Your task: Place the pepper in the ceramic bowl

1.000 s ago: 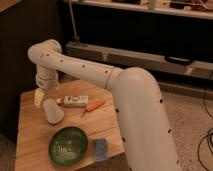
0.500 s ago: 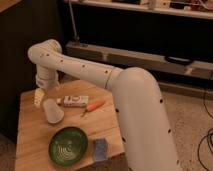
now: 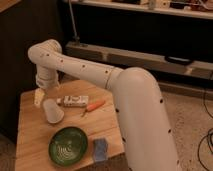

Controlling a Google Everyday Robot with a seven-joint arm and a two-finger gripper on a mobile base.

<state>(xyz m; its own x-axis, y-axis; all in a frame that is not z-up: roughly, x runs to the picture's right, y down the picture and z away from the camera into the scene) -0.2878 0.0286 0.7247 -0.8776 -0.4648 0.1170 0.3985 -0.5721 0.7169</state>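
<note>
Slender tapered orange pepper [image 3: 95, 106] lies on the wood-grain table [image 3: 32, 132], approx 1 o'clock of the round glossy dk-green ceramic bowl [image 3: 55, 139] and apart from it — gripper [image 3: 39, 97] sits at the bowl's 11 o'clock, beside a smooth white upturned cup [image 3: 53, 111] — open or closed, can't tell.

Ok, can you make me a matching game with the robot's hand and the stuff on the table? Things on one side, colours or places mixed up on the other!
1 pepper
2 ceramic bowl
3 cup
4 gripper

A green
B over the back left of the table
C orange
D white, between gripper and bowl

Pairs: 1-C, 2-A, 3-D, 4-B
</note>
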